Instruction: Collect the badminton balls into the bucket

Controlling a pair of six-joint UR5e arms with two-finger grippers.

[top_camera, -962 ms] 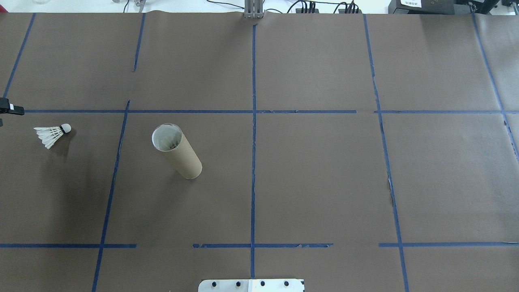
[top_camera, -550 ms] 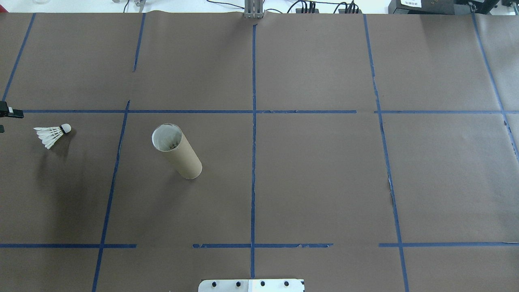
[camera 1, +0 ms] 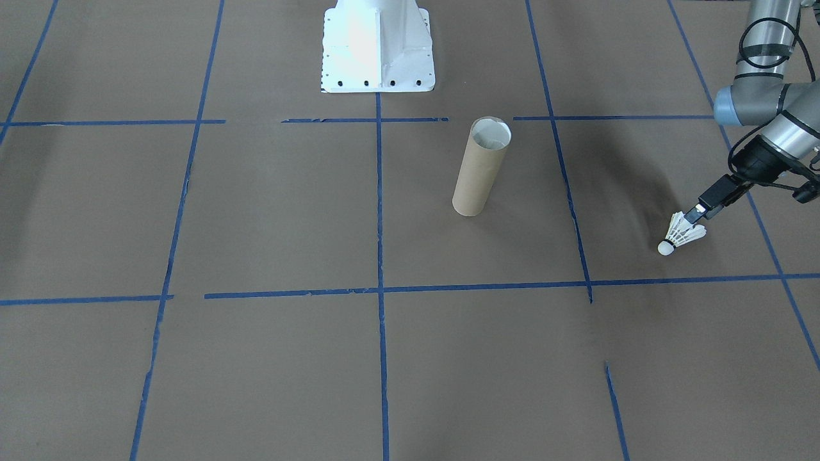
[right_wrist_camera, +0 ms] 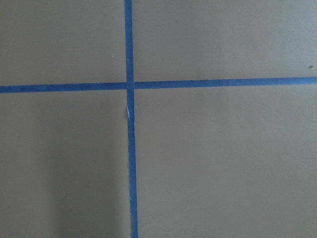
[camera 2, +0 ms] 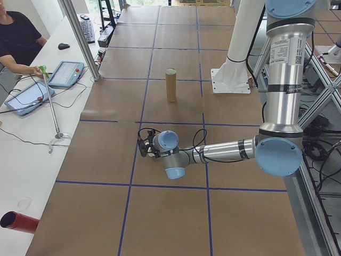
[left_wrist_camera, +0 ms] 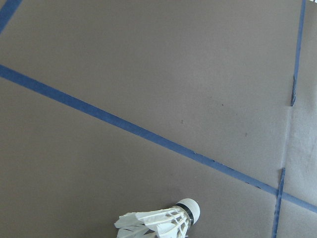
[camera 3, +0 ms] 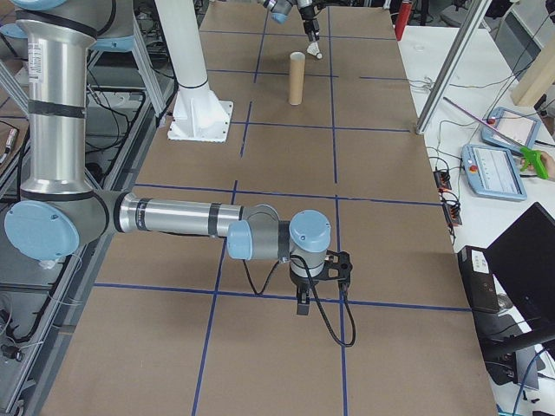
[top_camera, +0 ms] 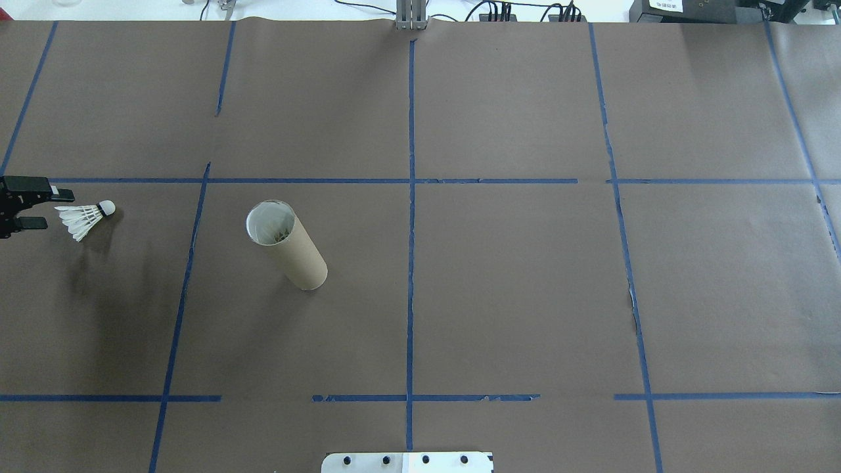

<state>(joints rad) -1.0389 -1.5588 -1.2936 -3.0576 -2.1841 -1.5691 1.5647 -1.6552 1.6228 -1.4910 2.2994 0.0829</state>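
A white feather shuttlecock (top_camera: pixel 85 219) (camera 1: pixel 684 234) lies on its side at the far left of the table, cork tip pointing toward the bucket. The bucket (top_camera: pixel 286 244) (camera 1: pixel 480 166) is a brown cardboard tube standing upright about a grid square away, its mouth open. My left gripper (top_camera: pixel 59 209) (camera 1: pixel 698 214) is open, low over the paper, its fingers on either side of the feather skirt's end. The left wrist view shows the shuttlecock (left_wrist_camera: pixel 161 220) at the bottom edge. My right gripper (camera 3: pixel 316 282) hangs over a tape crossing, far from both; whether it is open or shut I cannot tell.
The white robot base (camera 1: pixel 378 45) stands at the robot's edge of the table. Blue tape lines (top_camera: pixel 410 197) divide the brown paper. Beside the table's far side stands a bench with tablets (camera 2: pixel 66 73), a person (camera 2: pixel 21 37) and a metal post (camera 2: pixel 80 37).
My left gripper has come in from the view's left edge toward the shuttlecock, and both fingers now show at its skirt. Shuttlecock and tube have not moved.
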